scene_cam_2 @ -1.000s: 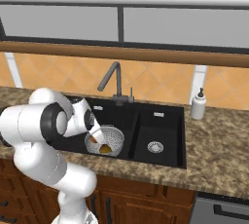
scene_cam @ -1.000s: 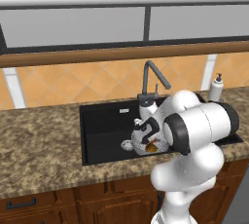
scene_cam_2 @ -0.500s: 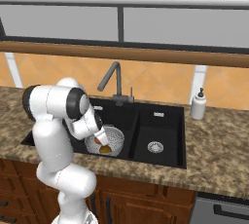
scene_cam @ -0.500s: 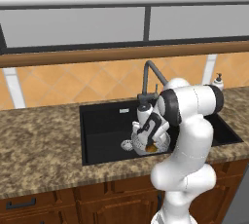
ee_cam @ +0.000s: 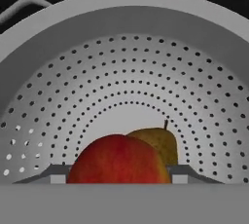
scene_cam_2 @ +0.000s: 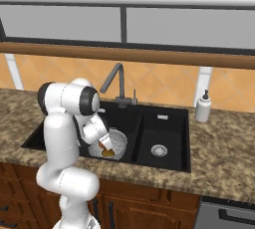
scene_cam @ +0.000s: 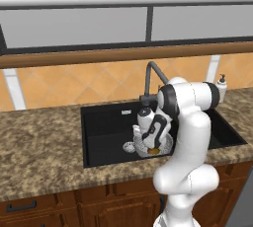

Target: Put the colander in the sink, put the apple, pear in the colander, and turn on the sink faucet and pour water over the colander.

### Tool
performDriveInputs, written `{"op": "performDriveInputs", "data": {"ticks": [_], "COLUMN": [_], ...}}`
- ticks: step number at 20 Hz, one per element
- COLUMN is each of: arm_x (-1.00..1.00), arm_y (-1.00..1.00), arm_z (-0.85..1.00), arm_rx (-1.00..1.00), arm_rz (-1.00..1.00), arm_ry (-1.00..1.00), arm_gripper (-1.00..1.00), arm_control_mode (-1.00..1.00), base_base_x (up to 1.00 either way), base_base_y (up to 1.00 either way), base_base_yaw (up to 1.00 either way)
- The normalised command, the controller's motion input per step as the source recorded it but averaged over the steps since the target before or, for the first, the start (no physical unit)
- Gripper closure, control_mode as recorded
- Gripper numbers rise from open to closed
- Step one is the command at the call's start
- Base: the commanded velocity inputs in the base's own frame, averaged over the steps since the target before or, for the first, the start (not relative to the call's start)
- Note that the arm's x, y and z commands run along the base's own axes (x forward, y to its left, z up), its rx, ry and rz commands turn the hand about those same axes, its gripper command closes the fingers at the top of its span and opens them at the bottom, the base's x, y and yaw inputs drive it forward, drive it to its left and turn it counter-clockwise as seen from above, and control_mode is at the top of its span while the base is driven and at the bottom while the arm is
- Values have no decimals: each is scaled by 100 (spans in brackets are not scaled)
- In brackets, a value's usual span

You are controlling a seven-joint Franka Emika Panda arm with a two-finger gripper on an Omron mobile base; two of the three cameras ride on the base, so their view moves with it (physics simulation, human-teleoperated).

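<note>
The grey perforated colander [ee_cam: 126,72] sits in the larger basin of the black sink [scene_cam: 106,132], seen also from the right as the colander [scene_cam_2: 118,142] in the sink [scene_cam_2: 167,123]. My gripper [ee_cam: 119,177] reaches down into it, shut on the red-orange apple [ee_cam: 119,162], which fills the gap between the fingertips. The yellowish-brown pear [ee_cam: 160,142] lies on the colander's bottom just behind the apple. In the base views the gripper [scene_cam: 154,146] [scene_cam_2: 105,147] is low inside the bowl, with an orange patch of apple [scene_cam: 154,150] [scene_cam_2: 107,152] under it. The faucet [scene_cam: 150,70] [scene_cam_2: 113,76] stands behind; no water runs.
A white soap dispenser [scene_cam: 221,87] [scene_cam_2: 202,107] stands on the speckled counter [scene_cam: 39,142] right of the sink. The smaller basin [scene_cam_2: 159,138] holds just its silver drain. My own arm rises close in front of the sink.
The arm's elbow has swung up and back from low in front of the sink, while the hand stays down in the colander with the fruit.
</note>
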Motion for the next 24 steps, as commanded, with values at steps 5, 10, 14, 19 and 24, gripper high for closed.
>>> {"op": "performDriveInputs", "data": {"ticks": [5, 10, 14, 19, 24], "arm_x": [0, -12, -11, -3, 0], "arm_y": [-22, -10, 0, 0, 0], "arm_z": [13, 66, 96, 100, 100], "arm_rx": [3, 11, 14, 17, 19], "arm_rz": [2, 9, 13, 12, 9], "arm_ry": [-2, -1, -1, -4, -7], "arm_gripper": [-100, -100, -100, -100, -100], "arm_control_mode": [-100, -100, -100, -100, -100], "base_base_x": [0, 0, 0, 0, 0], "base_base_y": [0, 0, 0, 0, 0], "base_base_yaw": [0, 0, 0, 0, 0]}}
